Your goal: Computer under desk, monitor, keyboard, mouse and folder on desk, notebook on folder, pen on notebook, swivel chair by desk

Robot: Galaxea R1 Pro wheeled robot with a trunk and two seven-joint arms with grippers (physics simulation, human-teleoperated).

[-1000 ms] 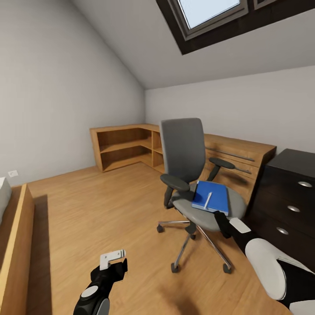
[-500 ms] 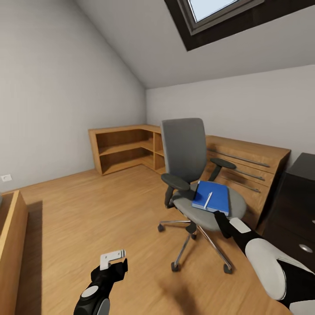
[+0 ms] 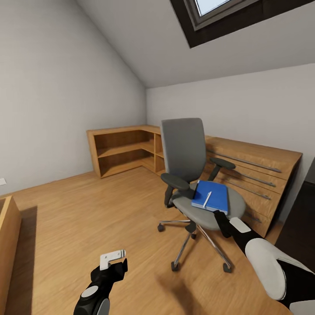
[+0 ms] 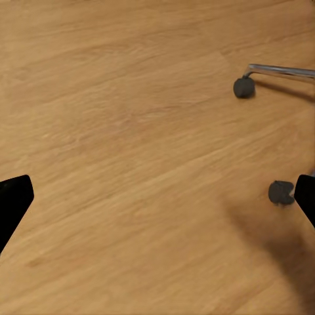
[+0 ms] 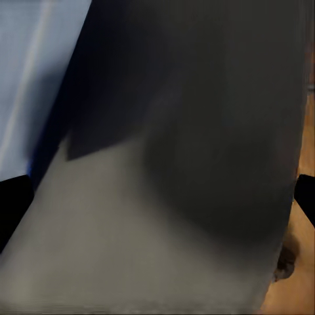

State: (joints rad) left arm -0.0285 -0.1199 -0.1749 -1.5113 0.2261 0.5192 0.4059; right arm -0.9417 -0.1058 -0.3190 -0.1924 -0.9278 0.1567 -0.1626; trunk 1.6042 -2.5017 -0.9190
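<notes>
The blue folder (image 3: 211,196) lies flat on the swivel chair (image 3: 192,175) seat with a pale pen (image 3: 207,199) on it, just beyond the right gripper (image 3: 221,219), jaws apart at the seat's near edge, while the left gripper (image 3: 114,259), jaws apart, hangs over the wood floor (image 3: 87,218) beside the chair's base.

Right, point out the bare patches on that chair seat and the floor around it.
On the swivel chair, the folder with a white pen on it covers the seat's middle; bare grey shows along the front and side edges, where the right gripper crowds the front rim. The wood floor between chair, shelf cabinet and left gripper is open.
</notes>
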